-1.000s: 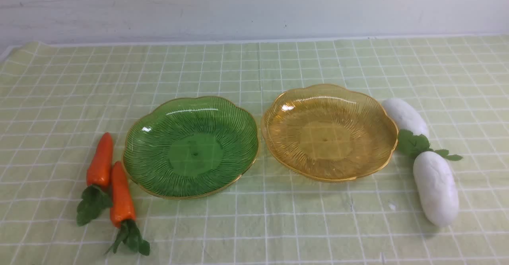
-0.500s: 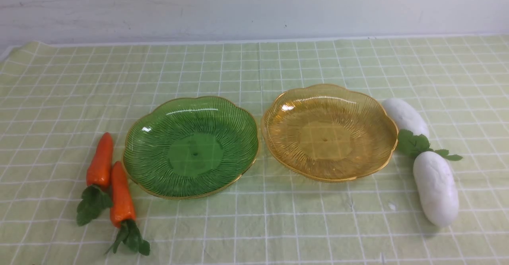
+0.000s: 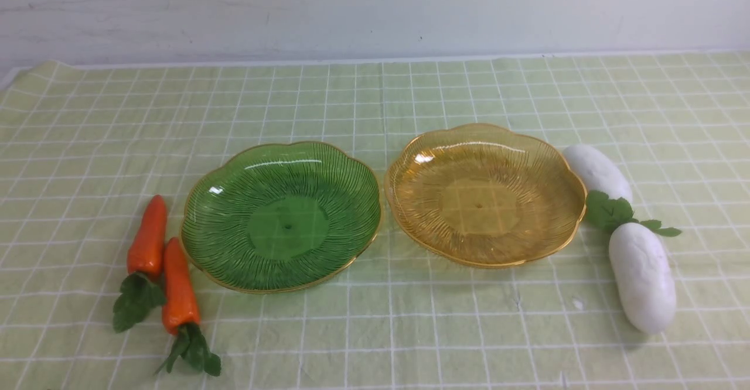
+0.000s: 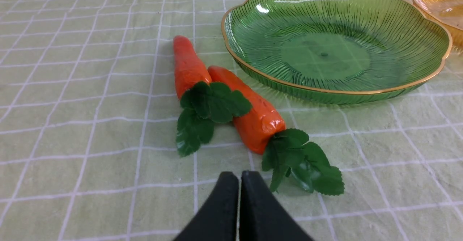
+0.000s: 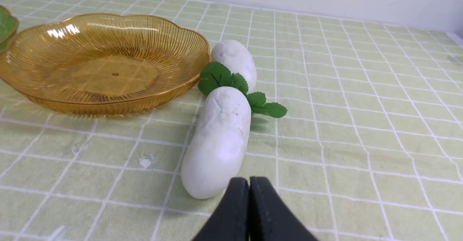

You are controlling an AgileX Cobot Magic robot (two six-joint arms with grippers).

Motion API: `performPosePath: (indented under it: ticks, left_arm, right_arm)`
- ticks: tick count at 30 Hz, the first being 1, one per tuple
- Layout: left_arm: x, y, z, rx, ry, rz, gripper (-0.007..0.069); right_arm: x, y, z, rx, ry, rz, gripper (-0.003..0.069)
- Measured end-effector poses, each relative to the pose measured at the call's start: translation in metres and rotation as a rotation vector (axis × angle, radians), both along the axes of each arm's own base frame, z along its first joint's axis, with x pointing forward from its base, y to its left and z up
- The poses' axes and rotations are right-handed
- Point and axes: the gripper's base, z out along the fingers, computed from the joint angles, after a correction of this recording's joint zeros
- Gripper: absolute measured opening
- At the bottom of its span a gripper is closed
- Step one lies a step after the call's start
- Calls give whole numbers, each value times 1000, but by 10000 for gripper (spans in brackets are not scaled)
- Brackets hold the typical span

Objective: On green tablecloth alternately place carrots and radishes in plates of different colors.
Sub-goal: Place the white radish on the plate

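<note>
The left gripper [image 4: 239, 177] is closed: its two black fingers press flat against each other and hold nothing. It hangs a little above the green tablecloth [image 3: 375, 331], a pale yellow-green cloth with a grid of thin white lines and some soft wrinkles.

Just ahead of its tips lie the dark green leaves of the nearer carrot [image 4: 253, 114], a short orange toy with a glossy skin. It narrows toward the end that points away from the gripper. The farther carrot [image 4: 188, 65] lies just beyond and touches the first one along the side. Its leaves rest partly on the nearer carrot's body.

Further ahead of this gripper, toward the robot's right, stands the green plate [image 4: 325, 53]. It is translucent and ribbed, with a wavy gold rim, and nothing lies in it. The nearer carrot lies very close to its rim.

The right gripper [image 5: 249, 183] is also closed with nothing between its fingers, low over the cloth. Directly in front of its tips is the rounded end of the nearer radish [image 5: 220, 143], a plump, matte white, oblong toy. The fingers do not touch it. Its green leaves are at the end far from the gripper. There they meet the leaves of the farther radish [image 5: 235, 58], which lies beyond.

The amber plate [image 5: 108, 74], of the same ribbed shape, stands ahead of this gripper toward the robot's left, just beside both radishes. It holds nothing.
</note>
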Motion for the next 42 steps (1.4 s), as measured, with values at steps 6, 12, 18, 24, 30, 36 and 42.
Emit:
performPosePath:
  ticks: [6,12,18,24,30,36,42]
  left_arm:
    - [0,0,0,0,0,0,-8]
    - [-1,-8,1,-389,46,34,-8]
    - [-2,-20,6,-987,143,73,-8]
    - [-2,-21,11,-1098,122,67,-8]
    - [-6,-24,33,-1048,87,-5,-8]
    - [0,-30,69,-794,261,-38,-8]
    - [30,-27,66,-468,685,56,-8]
  right_arm:
    - [0,0,0,0,0,0,-15]
    - [0,3,1,190,0,-4,-15]
    - [0,14,4,739,22,0,-15]
    - [1,15,10,952,-16,-3,-15]
    - [-1,16,22,861,-44,41,-15]
    - [7,17,72,575,-15,78,-15]
    - [46,18,73,367,537,29,-11]
